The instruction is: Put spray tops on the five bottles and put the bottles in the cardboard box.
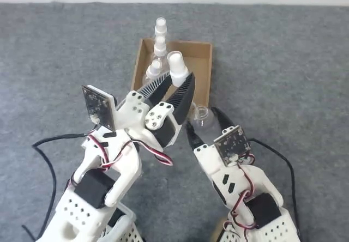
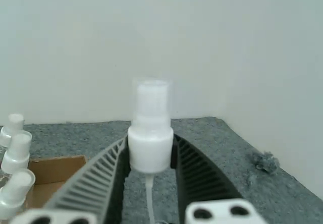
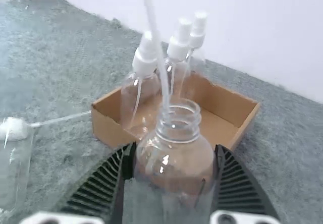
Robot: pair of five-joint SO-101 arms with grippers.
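Left gripper: fingers closed on white spray top, upright at centre of high view, over middle of cardboard box. Dip tube reaches down to open neck of clear bottle. Right gripper: fingers clamped on that bottle, upright, just below box's lower right corner. Three capped bottles stand along box's left side. Grey worktop.

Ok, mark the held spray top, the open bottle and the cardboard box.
spray top (image 2: 150,148), left wrist view, its collar.
open bottle (image 3: 174,158), right wrist view, its shoulder.
cardboard box (image 3: 108,125), right wrist view, near wall.
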